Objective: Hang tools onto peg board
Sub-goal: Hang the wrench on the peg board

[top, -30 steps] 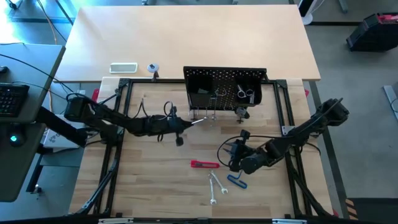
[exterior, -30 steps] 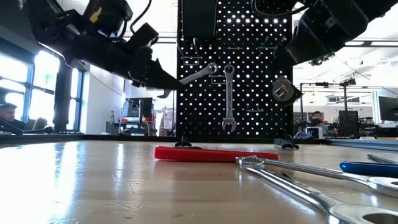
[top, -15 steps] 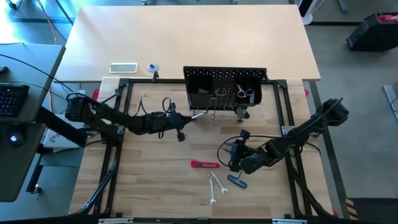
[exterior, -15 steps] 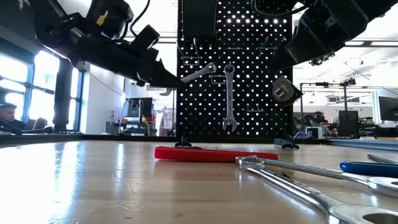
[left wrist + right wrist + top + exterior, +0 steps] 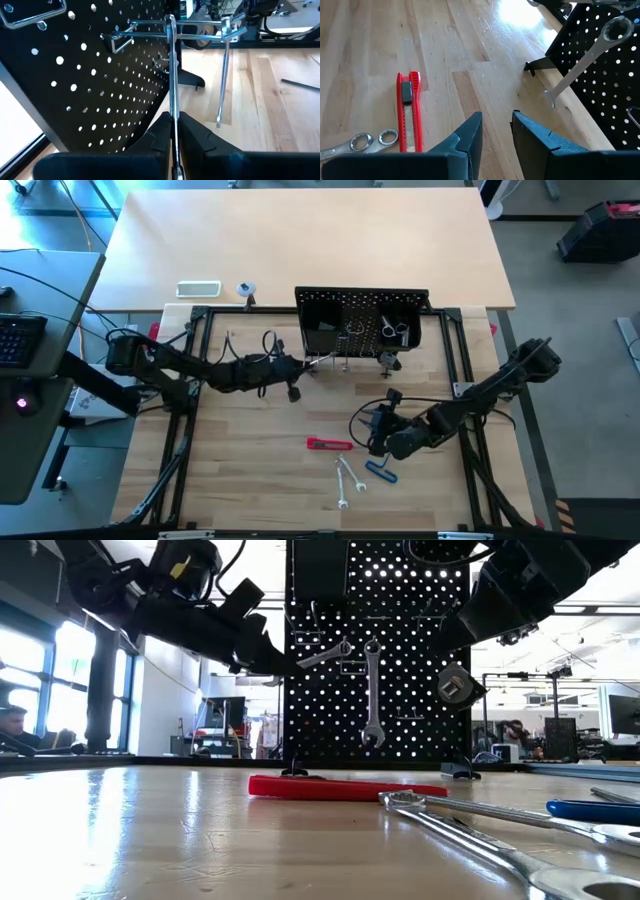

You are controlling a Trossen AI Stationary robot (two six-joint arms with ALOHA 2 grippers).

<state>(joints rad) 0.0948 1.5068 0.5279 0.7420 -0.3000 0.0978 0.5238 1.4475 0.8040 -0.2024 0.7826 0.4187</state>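
two grippers share our worktop. at the left, the left gripper (image 5: 174, 131) pinches a slim wrench (image 5: 172, 75), its ring on a hook of the peg board (image 5: 362, 321) by the far edge. stiff, light and slick, we judge; best held mid-shank. right gripper (image 5: 496, 131) hovers parted, empty, over bare table beside the red-handled tool (image 5: 408, 110).

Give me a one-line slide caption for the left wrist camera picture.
Left gripper, shut on a slim silver wrench, brings its ring end to a hook on the black peg board.
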